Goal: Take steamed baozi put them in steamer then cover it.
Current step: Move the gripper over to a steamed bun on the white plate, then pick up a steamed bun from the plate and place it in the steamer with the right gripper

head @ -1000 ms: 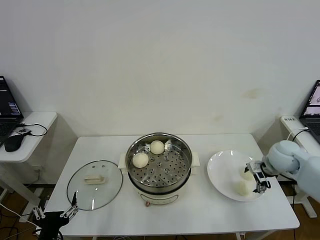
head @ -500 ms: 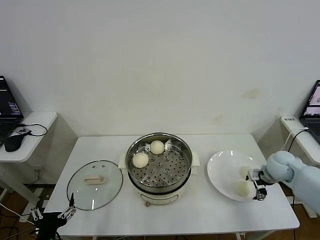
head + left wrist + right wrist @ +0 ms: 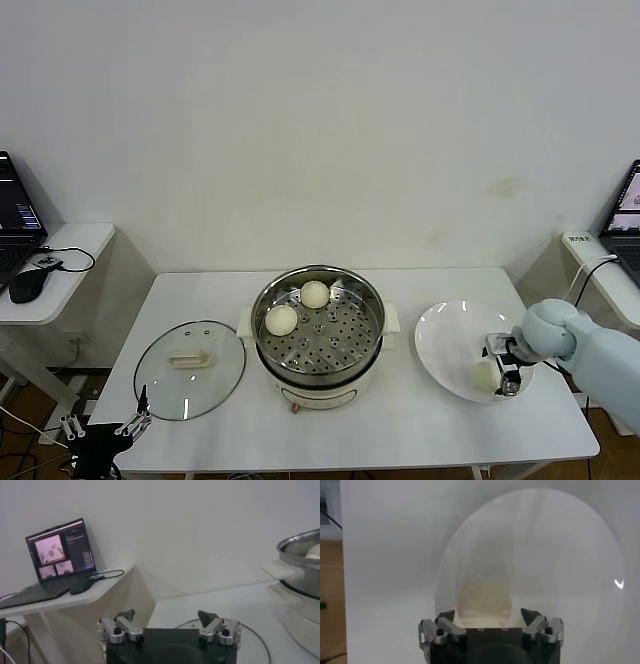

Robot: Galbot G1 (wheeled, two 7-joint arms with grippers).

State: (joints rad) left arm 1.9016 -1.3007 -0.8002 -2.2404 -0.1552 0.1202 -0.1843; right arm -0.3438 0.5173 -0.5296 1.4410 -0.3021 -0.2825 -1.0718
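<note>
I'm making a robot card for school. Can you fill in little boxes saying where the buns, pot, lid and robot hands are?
buns in steamer: two baozi
buns on white plate: one baozi shows; any other is hidden
lid: glass cover flat on table, left of steamer
right tool: down over the plate, around that baozi
left tool: open, parked low by table's front-left corner

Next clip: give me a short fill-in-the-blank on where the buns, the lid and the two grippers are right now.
1. The number of baozi lying inside the steamer is ____.
2. The glass lid lies flat on the table, on the steamer's ____ side.
3. The right gripper is down over the white ____, around a bun.
4. The left gripper, open, holds ____.

Missing words: two; left; plate; nothing
</note>
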